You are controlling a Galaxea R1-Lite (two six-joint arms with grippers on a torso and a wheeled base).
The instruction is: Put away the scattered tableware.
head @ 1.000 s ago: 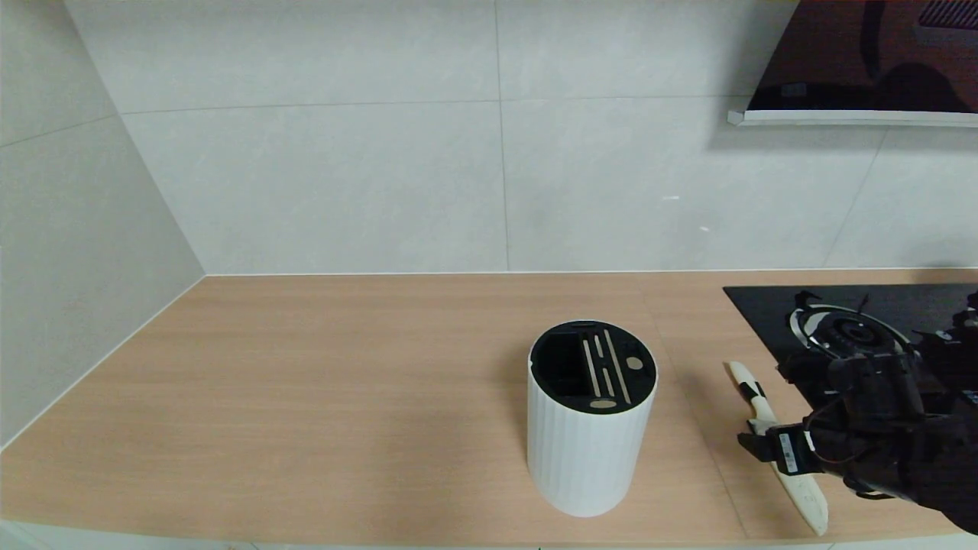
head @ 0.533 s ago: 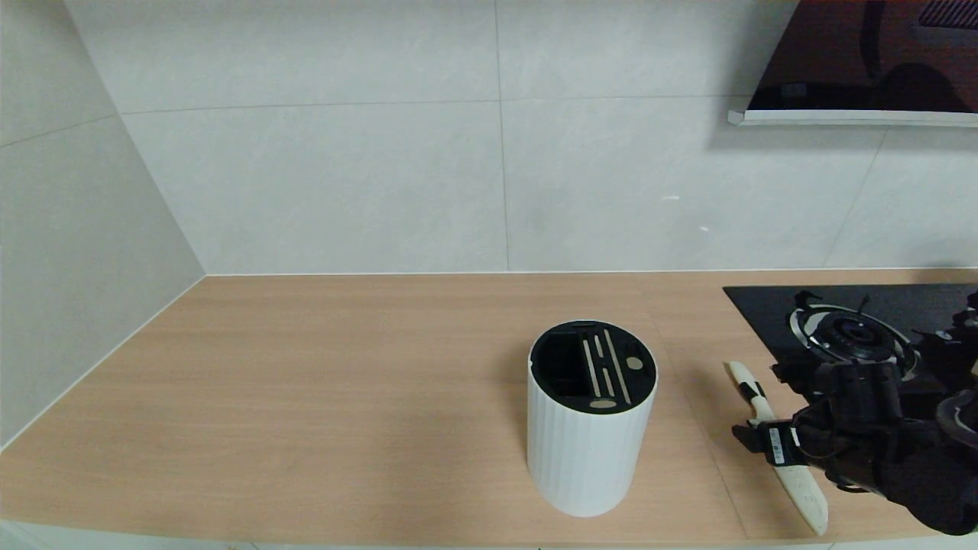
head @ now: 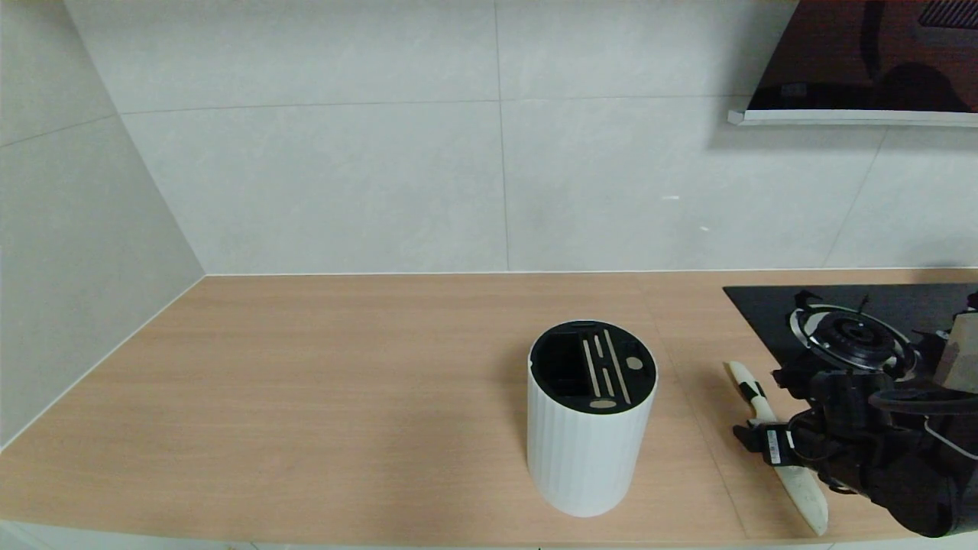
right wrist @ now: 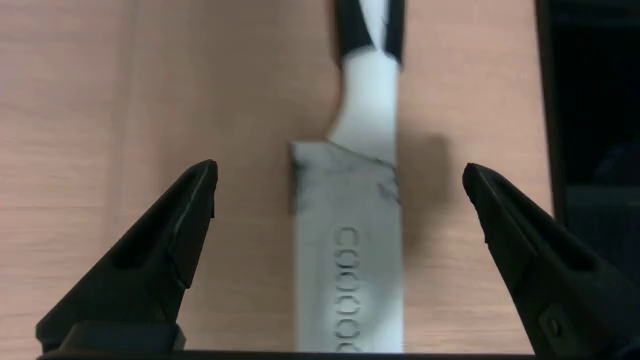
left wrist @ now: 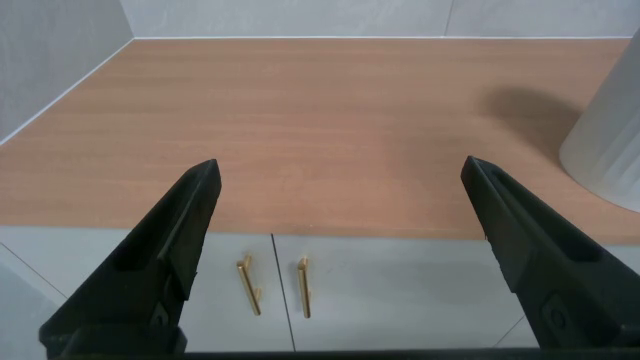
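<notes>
Head view: the knife (head: pixel 798 489) lies flat on the counter (head: pixel 344 397) at 4 o'clock from the holder (head: pixel 591 416), beside the stove (head: pixel 772 305), with its blade toward 5 o'clock. The right gripper (head: pixel 770 412) hangs over its middle.

Left wrist view: the left gripper (left wrist: pixel 340 250) is spread wide and holds nothing.

Right wrist view: the right gripper's 2 fingers (right wrist: pixel 150 270) stand apart, 1 on each side of the knife.

White ribbed holder (head: pixel 584 451), cream knife (head: pixel 802 495) with black-banded handle, tan woodgrain counter (head: pixel 344 397)
</notes>
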